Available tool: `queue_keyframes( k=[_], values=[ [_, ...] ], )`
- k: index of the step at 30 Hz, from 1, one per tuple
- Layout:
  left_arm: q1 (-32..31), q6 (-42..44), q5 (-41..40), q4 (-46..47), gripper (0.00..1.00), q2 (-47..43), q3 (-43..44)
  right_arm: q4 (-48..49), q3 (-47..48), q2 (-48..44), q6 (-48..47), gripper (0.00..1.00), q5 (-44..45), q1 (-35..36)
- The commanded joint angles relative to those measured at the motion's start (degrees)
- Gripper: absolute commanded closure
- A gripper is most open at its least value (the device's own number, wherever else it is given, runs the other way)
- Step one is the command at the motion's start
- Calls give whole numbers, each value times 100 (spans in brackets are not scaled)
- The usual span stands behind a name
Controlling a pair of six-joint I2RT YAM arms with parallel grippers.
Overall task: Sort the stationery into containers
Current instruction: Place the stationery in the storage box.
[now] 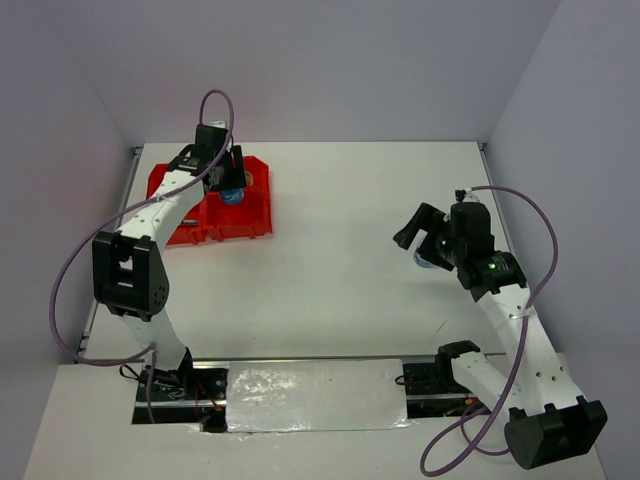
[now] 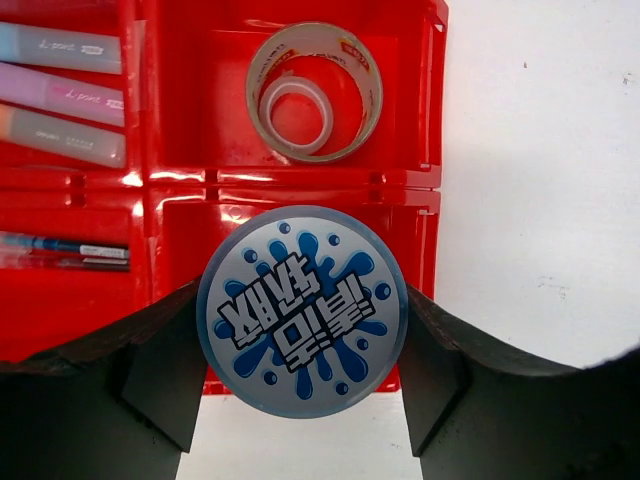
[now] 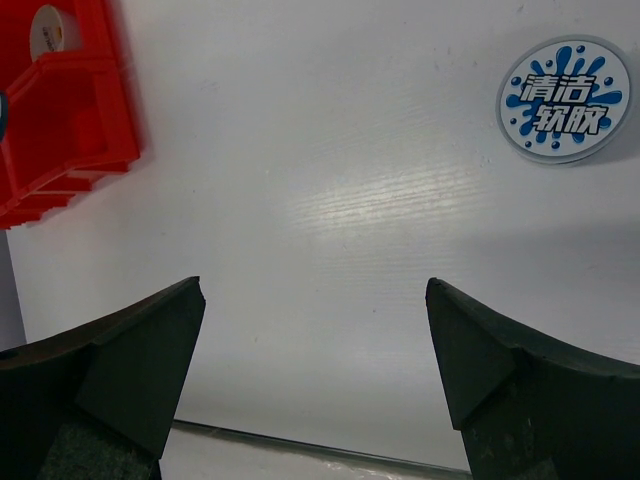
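Note:
My left gripper [image 1: 228, 183] is over the red bin [image 1: 250, 215], shut on a round blue-white tub [image 2: 302, 310] above the bin's near right compartment; my left gripper [image 2: 302, 335] has a finger touching each side of it. In the bin [image 2: 300, 178], light-blue, lilac and orange-white sticks [image 2: 60, 92] lie far left, pens [image 2: 65, 250] near left, and two tape rings [image 2: 314, 92] far right. My right gripper [image 3: 315, 290] is open and empty over bare table. The second tub [image 3: 565, 98] lies flat beyond it, partly hidden under the gripper [image 1: 418, 228] in the top view.
The bin's corner [image 3: 70, 110] shows at the far left of the right wrist view. White walls enclose the table on three sides. A foil-covered strip [image 1: 315, 395] lies between the arm bases at the near edge.

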Motion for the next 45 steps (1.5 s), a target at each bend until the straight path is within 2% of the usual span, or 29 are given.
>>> queue_keyframes(
  k=[1,10,26,31,35,37,38,43,45],
  values=[
    [-7,-40,-6,527,100,96,81,271,147,-17,32,2,14,75],
    [20,-304,-359,755,100,-80,-719,227,112,-78,67,2,85,83],
    [283,-603,-851,597,100,-194,-1220,271,129,-43,261,2,128,286],
    [284,-480,-728,597,86,-176,-1133,271,138,-34,305,2,199,417],
    [284,-454,-570,702,61,-211,-1168,262,173,-17,340,2,225,488],
    [284,-471,-587,685,55,-203,-1141,253,182,-17,349,2,260,532],
    [284,-454,-552,694,47,-211,-1141,236,173,-25,349,2,269,540],
    [284,-515,-535,799,22,-352,-1290,244,94,-69,357,2,287,567],
    [284,-542,-543,826,15,-431,-1343,262,41,-69,349,2,278,567]
  ],
)
